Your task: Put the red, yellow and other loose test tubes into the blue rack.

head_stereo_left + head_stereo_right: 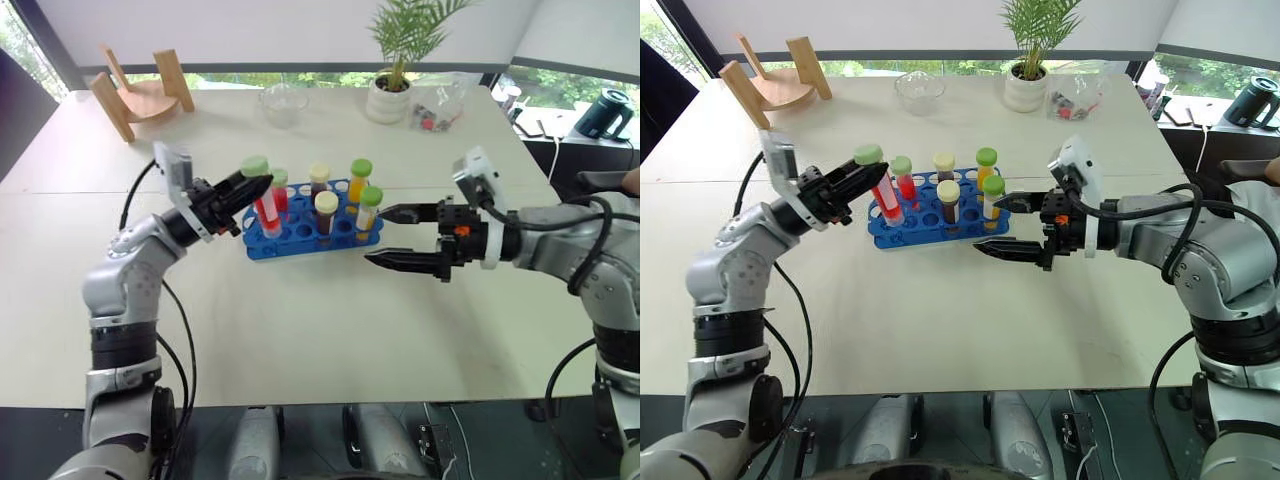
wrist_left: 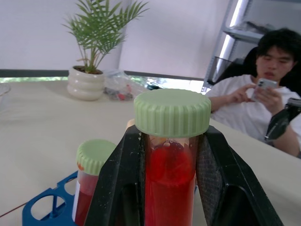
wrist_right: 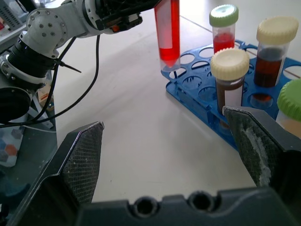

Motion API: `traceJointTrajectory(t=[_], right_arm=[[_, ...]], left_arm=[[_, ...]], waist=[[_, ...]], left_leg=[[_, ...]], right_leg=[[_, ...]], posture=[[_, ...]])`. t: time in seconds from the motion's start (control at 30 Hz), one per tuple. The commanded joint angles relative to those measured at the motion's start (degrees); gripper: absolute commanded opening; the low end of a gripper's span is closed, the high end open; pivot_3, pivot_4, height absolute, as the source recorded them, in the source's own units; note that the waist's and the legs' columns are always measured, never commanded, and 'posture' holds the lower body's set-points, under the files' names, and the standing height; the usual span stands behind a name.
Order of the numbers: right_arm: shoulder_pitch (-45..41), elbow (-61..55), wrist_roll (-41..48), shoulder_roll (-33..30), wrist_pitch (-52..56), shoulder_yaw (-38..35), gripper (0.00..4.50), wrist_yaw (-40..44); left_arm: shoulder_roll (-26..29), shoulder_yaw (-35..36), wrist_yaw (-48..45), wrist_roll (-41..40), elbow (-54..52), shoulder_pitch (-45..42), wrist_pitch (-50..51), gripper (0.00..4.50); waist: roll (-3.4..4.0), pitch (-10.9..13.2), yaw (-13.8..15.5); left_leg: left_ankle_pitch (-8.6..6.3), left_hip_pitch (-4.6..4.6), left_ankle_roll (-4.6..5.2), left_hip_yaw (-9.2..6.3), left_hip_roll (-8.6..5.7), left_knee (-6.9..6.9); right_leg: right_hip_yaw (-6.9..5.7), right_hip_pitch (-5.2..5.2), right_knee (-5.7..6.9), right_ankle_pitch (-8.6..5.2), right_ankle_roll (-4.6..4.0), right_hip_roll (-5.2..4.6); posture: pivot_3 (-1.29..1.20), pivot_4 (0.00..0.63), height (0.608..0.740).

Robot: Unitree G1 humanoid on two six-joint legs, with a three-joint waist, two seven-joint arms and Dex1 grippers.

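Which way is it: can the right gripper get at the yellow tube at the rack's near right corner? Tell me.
Probably yes. The right gripper stands open beside the blue rack, pointing at the yellow tube on that side. Nothing lies between them.

The fingers (image 2: 117, 188) hide the red tube's (image 2: 169, 188) sides.

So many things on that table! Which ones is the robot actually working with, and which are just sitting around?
Part of the job:
- blue rack
- red tube, clamped in the left gripper over the rack's end
- five capped tubes standing in the rack
- right gripper, open beside the rack

Just lying about:
- potted plant
- glass bowl
- wooden stand
- clear bag
- kettle
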Motion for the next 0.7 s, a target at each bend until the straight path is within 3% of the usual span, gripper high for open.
traceJointTrajectory(t=[0.03, 0.5, 0.7], right_arm=[[-1.99, 0.14, -0.28, -1.15, 0.21, -0.47, 4.5, 1.7], [0.11, -2.3, 1.37, -1.0, 3.71, -2.02, 4.5, 2.06], [1.74, -3.18, 1.74, -0.24, 3.77, -2.64, 4.5, 0.4]], left_arm=[[-0.52, -2.89, 0.63, 4.11, 0.59, 0.36, -8.19, 0.86], [-0.98, -10.01, -1.67, 11.02, 12.24, -1.22, -21.89, 0.86], [-0.94, -10.72, -2.45, 10.76, 13.52, -1.47, -22.46, 0.86]], waist=[[0.0, 0.0, 0.01], [0.02, -0.01, 0.05], [0.01, -0.01, 0.11]], left_leg=[[0.0, 0.0, 0.0, 0.01, 0.0, -0.01], [0.0, 0.04, 0.01, 0.01, 0.0, -0.04], [0.0, 0.04, 0.01, -0.01, 0.0, -0.08]], right_leg=[[0.01, 0.0, 0.0, 0.0, 0.0, 0.0], [0.0, 0.07, -0.07, 0.0, 0.0, 0.02], [0.0, 0.06, -0.08, 0.0, -0.01, 0.03]], posture=[[0.0, 0.15, 0.74], [0.0, 0.15, 0.74], [0.0, 0.15, 0.74]])
